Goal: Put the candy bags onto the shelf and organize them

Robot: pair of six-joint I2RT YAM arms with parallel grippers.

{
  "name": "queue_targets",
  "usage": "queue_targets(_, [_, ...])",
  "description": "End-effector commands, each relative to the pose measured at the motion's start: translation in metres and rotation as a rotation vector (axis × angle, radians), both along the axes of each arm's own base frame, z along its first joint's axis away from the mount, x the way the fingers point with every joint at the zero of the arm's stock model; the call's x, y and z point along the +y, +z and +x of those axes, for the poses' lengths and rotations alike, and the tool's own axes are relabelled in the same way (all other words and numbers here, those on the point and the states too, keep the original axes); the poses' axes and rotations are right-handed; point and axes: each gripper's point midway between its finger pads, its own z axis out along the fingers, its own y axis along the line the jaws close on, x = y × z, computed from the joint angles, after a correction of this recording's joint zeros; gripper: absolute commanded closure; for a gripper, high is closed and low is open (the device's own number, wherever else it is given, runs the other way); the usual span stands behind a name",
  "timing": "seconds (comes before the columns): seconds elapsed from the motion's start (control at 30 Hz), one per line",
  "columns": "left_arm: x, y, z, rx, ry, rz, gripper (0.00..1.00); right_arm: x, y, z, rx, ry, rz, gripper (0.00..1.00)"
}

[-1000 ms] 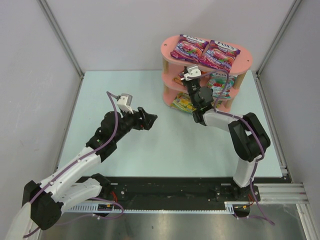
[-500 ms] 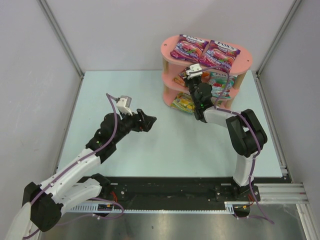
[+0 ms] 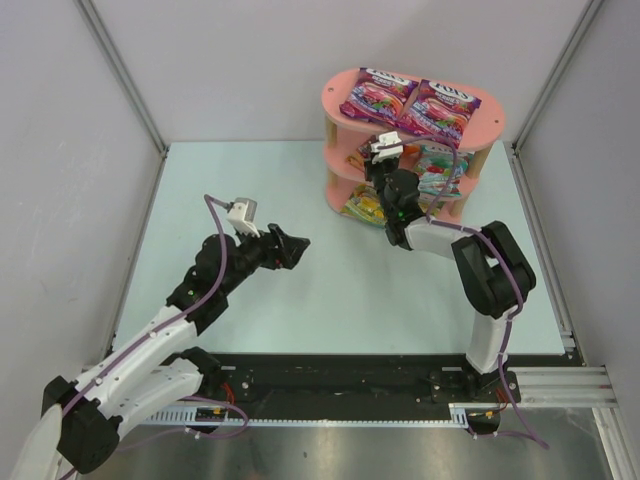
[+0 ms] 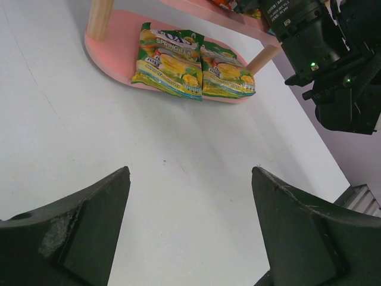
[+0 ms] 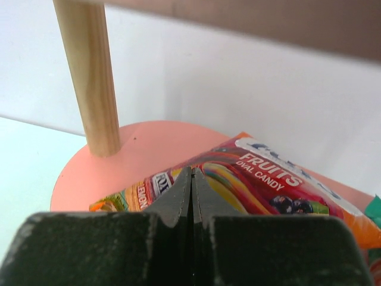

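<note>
Right claw [image 5: 191, 179], fingers pressed together, sits in the middle tier of the shelf [image 3: 340, 100]; the red-orange bag [image 5: 262, 179] lies just ahead of its tips, the teal-white bag [image 3: 438, 162] to its right. Two purple bags [image 3: 378, 95] lie on the board above it, two yellow-green bags [image 4: 168, 61] on the board below. Left claw [image 4: 190, 173] hangs spread wide and empty, well apart from the shelf

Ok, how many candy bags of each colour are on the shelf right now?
Purple-magenta bags: 2
Yellow-green bags: 2
Red-orange bag: 1
Teal-white bag: 1
Total: 6, all on the shelf
</note>
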Motion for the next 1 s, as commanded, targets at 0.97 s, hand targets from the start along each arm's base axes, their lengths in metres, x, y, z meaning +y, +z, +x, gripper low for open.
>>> queue_targets(0.97, [0.006, 0.019, -0.011, -0.024, 0.004, -0.076, 0.13, -0.033, 0.111, -0.121, -0.049, 0.072, 0.103, 0.97])
